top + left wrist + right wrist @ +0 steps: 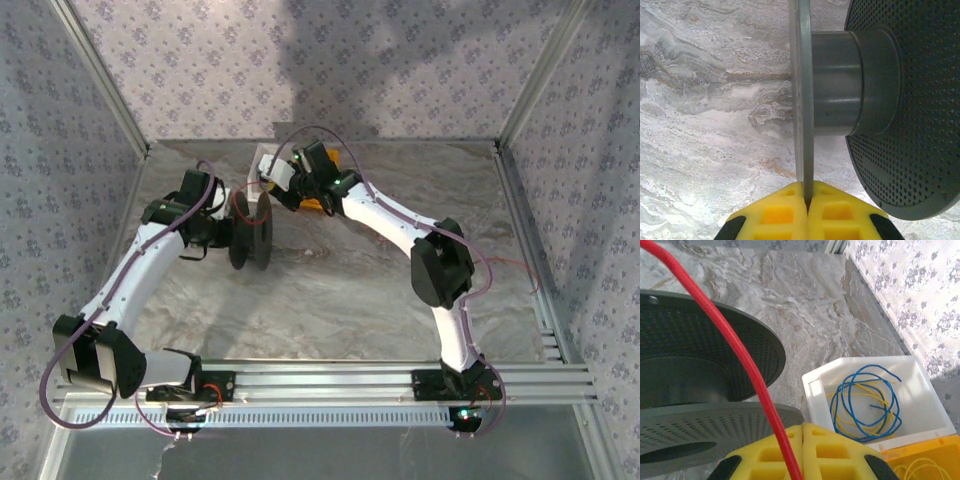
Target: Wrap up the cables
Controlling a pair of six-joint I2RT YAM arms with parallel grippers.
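Cable, thin, red, likely light and limp, sits sensibly pinched in the right gripper close to the spool, whose rim the left gripper clamps.

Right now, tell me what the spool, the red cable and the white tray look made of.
Spool: likely moulded plastic, matte dark grey, flanges perforated with tiny holes. Red cable: smooth, slightly glossy insulation, probably plastic over wire; core unseen. White tray: smooth plastic, judging by its rounded moulded rim.
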